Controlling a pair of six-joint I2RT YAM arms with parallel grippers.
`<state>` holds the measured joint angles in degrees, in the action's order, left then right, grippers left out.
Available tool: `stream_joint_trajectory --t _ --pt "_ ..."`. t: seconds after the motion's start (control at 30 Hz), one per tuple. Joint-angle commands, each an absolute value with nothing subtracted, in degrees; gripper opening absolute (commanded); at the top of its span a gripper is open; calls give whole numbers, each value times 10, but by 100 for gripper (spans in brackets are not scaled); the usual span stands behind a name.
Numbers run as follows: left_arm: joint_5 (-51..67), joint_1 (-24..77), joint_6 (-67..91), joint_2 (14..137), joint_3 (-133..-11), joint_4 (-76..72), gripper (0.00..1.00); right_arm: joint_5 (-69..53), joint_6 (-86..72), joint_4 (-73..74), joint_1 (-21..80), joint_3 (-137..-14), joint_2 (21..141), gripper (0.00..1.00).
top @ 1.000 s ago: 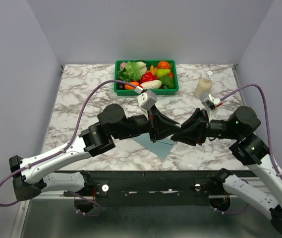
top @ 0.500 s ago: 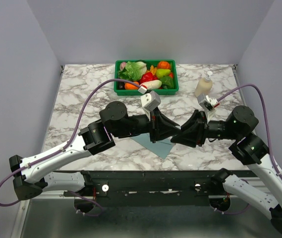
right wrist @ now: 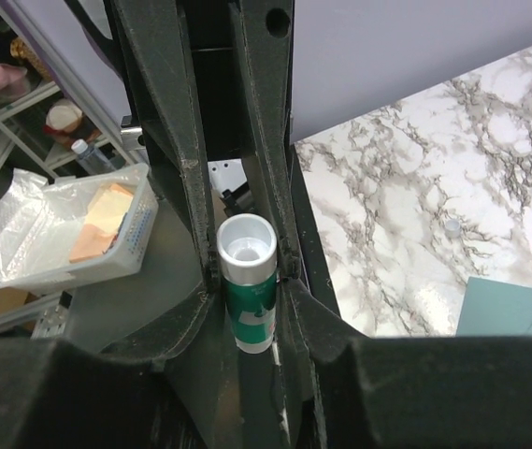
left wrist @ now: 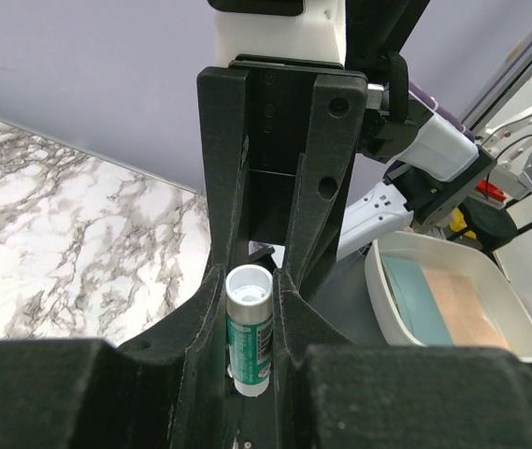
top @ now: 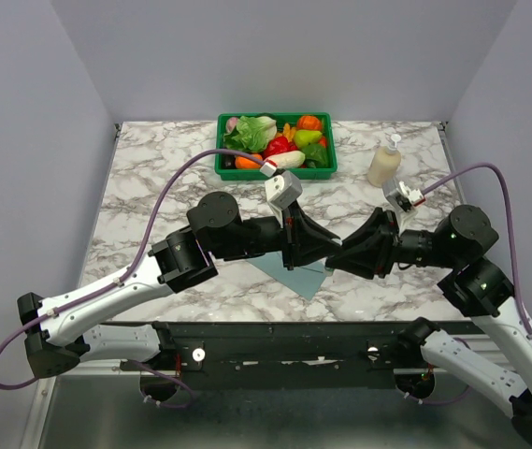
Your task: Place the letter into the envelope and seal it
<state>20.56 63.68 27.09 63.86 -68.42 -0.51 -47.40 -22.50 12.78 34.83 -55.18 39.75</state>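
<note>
The teal envelope (top: 295, 274) lies flat on the marble table (top: 153, 178) under the two gripper tips; one corner of it shows in the right wrist view (right wrist: 513, 309). The letter is out of view. My left gripper (top: 319, 253) and right gripper (top: 334, 259) meet tip to tip above the envelope. Between them is a green and white glue stick (left wrist: 250, 341). The left gripper (left wrist: 250, 313) is shut on its body, with the right arm's fingers flanking the white end. In the right wrist view the same stick (right wrist: 250, 313) sits between the fingers of the right gripper (right wrist: 247, 304), which is not yet shut on it.
A green basket (top: 222, 150) of toy vegetables stands at the back centre. A soap pump bottle (top: 384, 161) stands at the back right. Off the table, a white tub (left wrist: 434, 323) holds teal and beige sheets.
The right arm's elbow and wrist have shifted a little to the right. The left arm has barely moved, and both gripper tips stay together over the envelope.
</note>
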Motion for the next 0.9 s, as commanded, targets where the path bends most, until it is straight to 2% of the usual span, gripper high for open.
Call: stream_joint_trajectory --t 0.0,0.13,0.23,0.47,0.6,0.63,0.67,0.73,0.77,0.87 --pt "236 635 277 629 -675 3 0 -454 -234 97 348 -548 392 36" --pt "237 634 279 630 -677 3 0 -459 -236 93 348 -548 394 34" --pt "240 634 282 632 -673 3 0 -461 -238 91 348 -548 395 29" --pt "248 633 281 635 -673 3 0 -471 -237 88 347 -549 403 6" --pt "258 631 280 641 -680 3 1 -475 -236 88 348 -548 408 1" --pt "258 630 279 641 -680 3 9 -472 -232 88 348 -548 407 1" --pt "257 629 278 639 -680 3 31 -469 -229 88 348 -548 407 1" --pt "247 627 274 633 -679 4 50 -456 -225 89 348 -545 403 1" --pt "242 621 272 628 -678 4 63 -451 -223 89 348 -542 401 1" --pt "217 607 273 605 -670 3 78 -431 -222 90 349 -536 392 1"
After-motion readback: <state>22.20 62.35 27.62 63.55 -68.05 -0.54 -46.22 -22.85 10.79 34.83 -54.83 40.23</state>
